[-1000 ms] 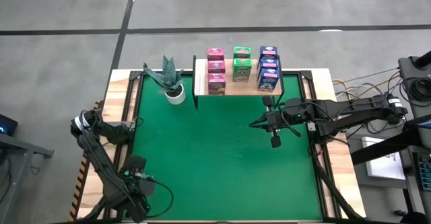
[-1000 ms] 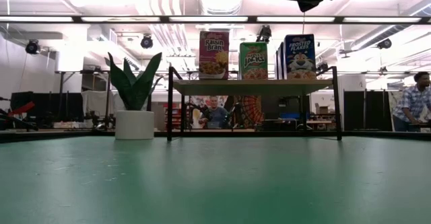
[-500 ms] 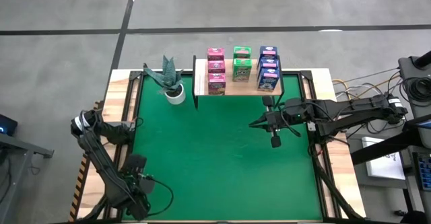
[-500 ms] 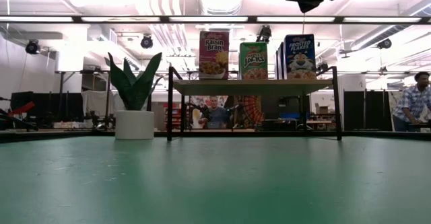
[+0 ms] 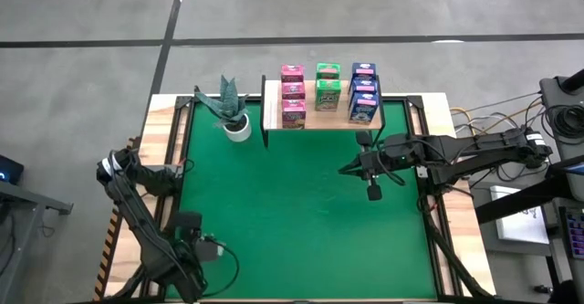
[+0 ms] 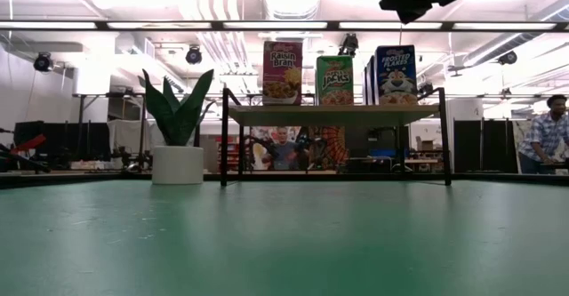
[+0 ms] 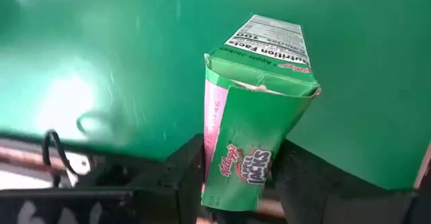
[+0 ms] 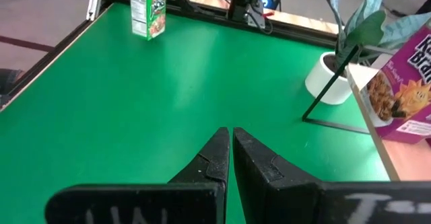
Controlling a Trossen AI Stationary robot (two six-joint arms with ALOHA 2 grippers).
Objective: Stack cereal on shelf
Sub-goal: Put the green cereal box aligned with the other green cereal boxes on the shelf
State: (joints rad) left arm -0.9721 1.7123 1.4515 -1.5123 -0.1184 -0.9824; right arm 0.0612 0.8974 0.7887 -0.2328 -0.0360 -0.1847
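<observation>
Cereal boxes, eight of them, already stand on the shelf (image 5: 319, 112): three pink, two green, three blue. I see the last green box (image 7: 252, 126) pinched between the left gripper (image 7: 239, 183) fingers, far from the shelf at the mat's opposite corner. The right gripper (image 8: 231, 158), closed and empty, hangs just before the shelf. I judge one placement remains.

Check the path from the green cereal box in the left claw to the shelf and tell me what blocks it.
Nothing visible blocks it. The left claw grips the green cereal box at the mat's near left corner. Open green mat lies between it and the shelf. The potted plant stands left of the shelf; the right claw, shut, hovers right of centre.
</observation>
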